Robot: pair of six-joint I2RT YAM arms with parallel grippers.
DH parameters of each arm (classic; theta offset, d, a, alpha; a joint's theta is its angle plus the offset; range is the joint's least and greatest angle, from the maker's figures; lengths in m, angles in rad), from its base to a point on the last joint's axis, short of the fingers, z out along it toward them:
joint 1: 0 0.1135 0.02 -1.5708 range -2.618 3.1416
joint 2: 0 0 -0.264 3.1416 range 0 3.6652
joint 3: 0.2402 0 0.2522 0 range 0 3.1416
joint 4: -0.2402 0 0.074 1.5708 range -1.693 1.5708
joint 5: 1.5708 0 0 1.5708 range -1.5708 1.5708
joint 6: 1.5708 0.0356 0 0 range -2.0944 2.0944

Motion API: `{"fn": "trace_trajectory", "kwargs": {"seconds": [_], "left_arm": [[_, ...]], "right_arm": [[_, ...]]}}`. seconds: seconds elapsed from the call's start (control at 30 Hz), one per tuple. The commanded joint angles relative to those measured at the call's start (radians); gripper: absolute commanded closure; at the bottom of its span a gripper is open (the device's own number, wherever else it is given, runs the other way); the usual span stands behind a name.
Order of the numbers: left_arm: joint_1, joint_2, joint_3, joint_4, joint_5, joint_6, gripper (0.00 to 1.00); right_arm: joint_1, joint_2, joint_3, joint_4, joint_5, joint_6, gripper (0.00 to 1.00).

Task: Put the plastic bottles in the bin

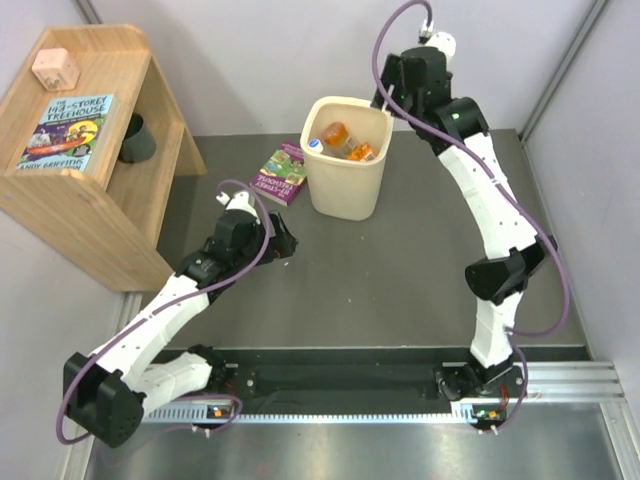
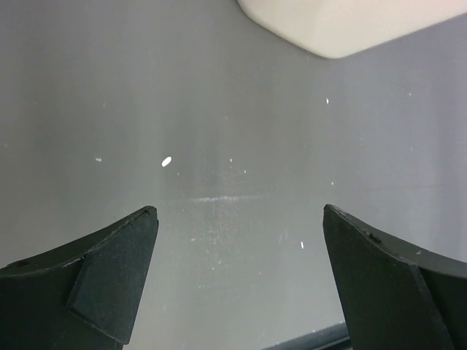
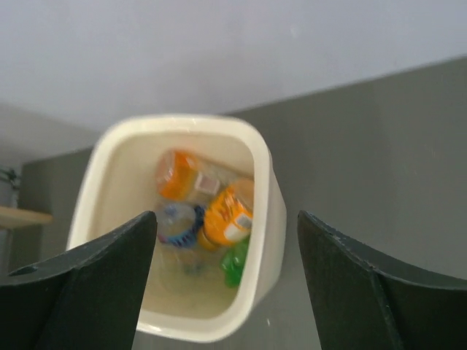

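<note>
The cream-beige bin (image 1: 345, 190) (image 3: 266, 211) stands at the middle back of the grey table. Inside it lie two orange bottles (image 3: 176, 175) (image 3: 230, 215), a clear bottle (image 3: 175, 222) and a green bottle (image 3: 235, 262). From the top view an orange bottle (image 1: 338, 133) and a white cap (image 1: 315, 145) show in the bin. My right gripper (image 3: 226, 219) hangs above the bin's far right side, open, nothing between its fingers. My left gripper (image 2: 241, 215) hovers low over bare table, left of the bin (image 2: 343, 29), open and empty.
A wooden shelf (image 1: 90, 190) at the left holds a book (image 1: 68, 132), a pink block (image 1: 55, 70) and a dark cup (image 1: 137, 140). Another book (image 1: 283, 175) lies flat against the bin's left side. Walls close off the back and right.
</note>
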Motion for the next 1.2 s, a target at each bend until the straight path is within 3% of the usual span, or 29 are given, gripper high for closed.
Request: {"fn": "trace_trajectory", "kwargs": {"seconds": [0.0,0.13,0.37,0.47,0.5,0.57,0.6,0.7,0.93,1.17], "left_arm": [[0.0,-0.038,-0.03,0.015,0.037,-0.018,0.01],[-0.002,-0.043,-0.048,0.025,0.055,-0.021,0.01],[-0.005,-0.054,-0.071,0.035,0.066,-0.016,0.01],[-0.007,-0.06,-0.077,0.032,0.06,-0.015,0.01],[-0.007,-0.063,-0.082,0.032,0.058,-0.016,0.01],[-0.007,-0.066,-0.088,0.029,0.051,-0.015,0.01],[-0.007,-0.069,-0.09,0.029,0.049,-0.016,0.01],[-0.007,-0.071,-0.093,0.029,0.043,-0.013,0.01],[-0.007,-0.065,-0.08,0.029,0.038,-0.003,0.01],[-0.008,-0.066,-0.079,0.019,0.023,-0.002,0.01]], "right_arm": [[-0.018,-0.058,-0.159,-0.068,-0.04,0.075,0.24],[-0.015,-0.119,-0.346,-0.008,-0.041,0.103,0.25],[-0.015,-0.101,-0.437,0.046,-0.083,0.124,0.26],[-0.015,-0.074,-0.44,0.047,-0.099,0.123,0.31],[-0.015,-0.06,-0.435,0.047,-0.106,0.12,0.43],[-0.015,-0.051,-0.431,0.046,-0.11,0.12,0.57],[-0.015,-0.046,-0.426,0.046,-0.115,0.118,0.73],[-0.016,-0.035,-0.406,0.026,-0.113,0.117,1.0],[-0.018,-0.087,-0.406,-0.016,-0.046,0.11,1.0],[-0.11,-0.233,-0.457,-0.059,-0.038,0.097,1.0]]}}
